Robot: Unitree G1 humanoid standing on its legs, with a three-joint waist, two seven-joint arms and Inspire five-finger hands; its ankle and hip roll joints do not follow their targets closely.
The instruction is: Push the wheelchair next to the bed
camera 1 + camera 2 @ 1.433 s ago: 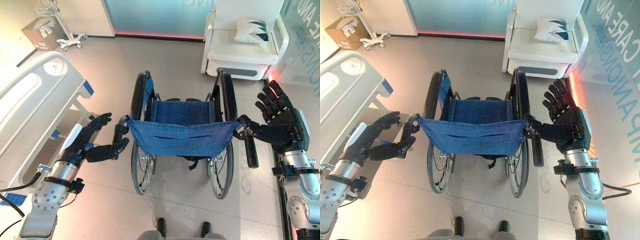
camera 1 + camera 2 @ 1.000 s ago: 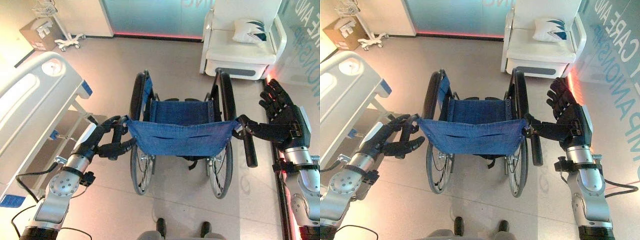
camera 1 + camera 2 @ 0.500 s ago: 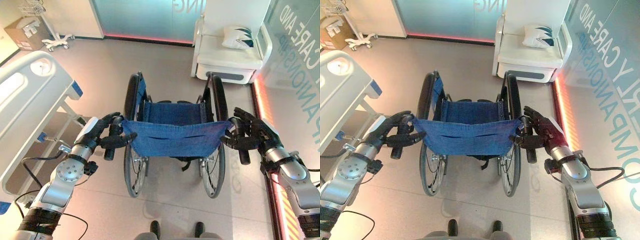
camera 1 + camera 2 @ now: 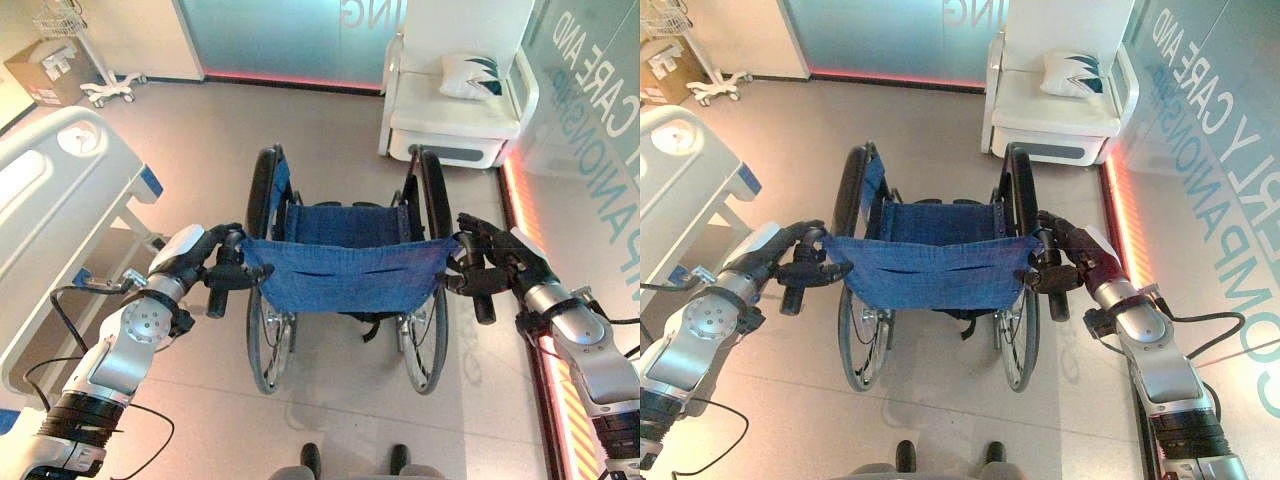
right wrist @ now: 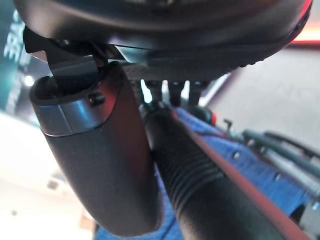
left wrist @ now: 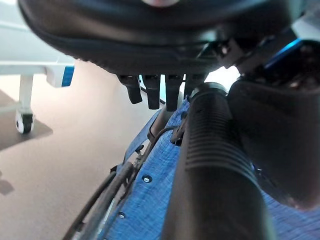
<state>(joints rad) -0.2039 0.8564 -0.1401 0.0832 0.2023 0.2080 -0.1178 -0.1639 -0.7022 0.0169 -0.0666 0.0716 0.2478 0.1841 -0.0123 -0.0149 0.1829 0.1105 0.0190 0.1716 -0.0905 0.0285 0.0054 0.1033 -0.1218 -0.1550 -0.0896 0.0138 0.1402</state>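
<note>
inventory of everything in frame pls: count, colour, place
Wheelchair: one, blue fabric seat and back, black wheels, centre of the floor, back toward the robot.
Left push handle: one, black, at the backrest's left corner.
Right push handle: one, black, at the backrest's right corner.
Bed: one, white with blue corner pieces, left of the wheelchair, apart from it.
Armchair: one, white, far right.
Pillow: one, white with a dark pattern, on the armchair.
Cardboard box: one, brown, far left.
Wheeled stand: one, white, beside the box.
Left hand: dark, open round the left push handle.
Right hand: dark, open round the right push handle.
</note>
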